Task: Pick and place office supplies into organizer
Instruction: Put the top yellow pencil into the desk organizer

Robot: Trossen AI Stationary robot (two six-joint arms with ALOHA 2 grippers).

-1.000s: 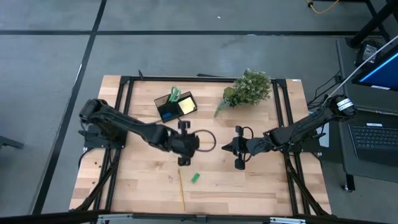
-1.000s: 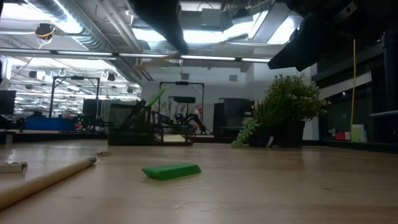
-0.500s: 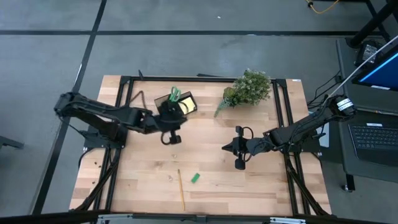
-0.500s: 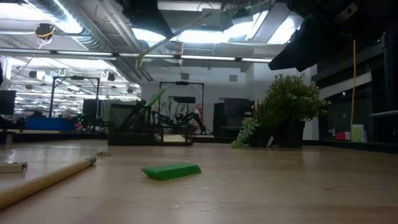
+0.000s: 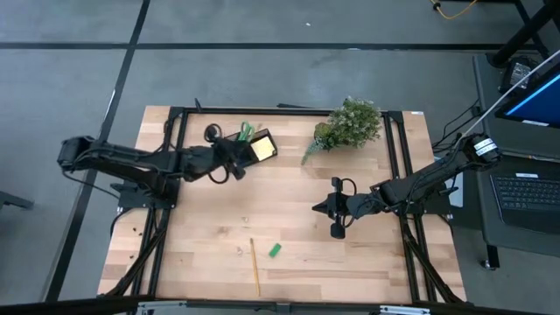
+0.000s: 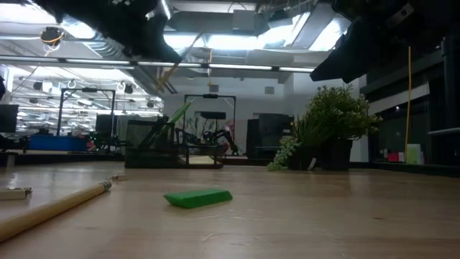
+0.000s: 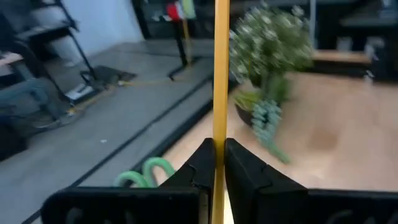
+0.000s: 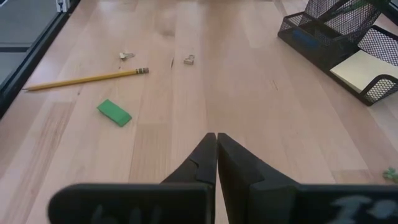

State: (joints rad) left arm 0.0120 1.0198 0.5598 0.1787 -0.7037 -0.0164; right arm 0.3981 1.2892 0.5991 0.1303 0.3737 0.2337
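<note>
My left gripper hangs over the black mesh organizer, shut on a yellow pencil. In the low view that pencil shows as a thin slanted line high above the table. Green-handled scissors and a yellow sticky-note pad sit in the organizer. A second pencil and a green block lie flat near the table's near edge. My right gripper waits shut and empty above the table's middle right. My left gripper pinches the pencil's shaft between its two fingers. The fingers reach in about level from the table's left and lie across the pencil. The pencil is lifted clear of the table and slants, running on well past the fingers on both sides.
A leafy potted plant stands at the far right of the table, close to the organizer. Two small metal clips lie near the loose pencil. Bare wood stretches across the middle.
My left gripper has carried the pencil from the table's middle toward the far edge and left, ending over the organizer. It has rolled and tipped up on the way, staying shut. The pencil's slant in the low view has changed with it.
</note>
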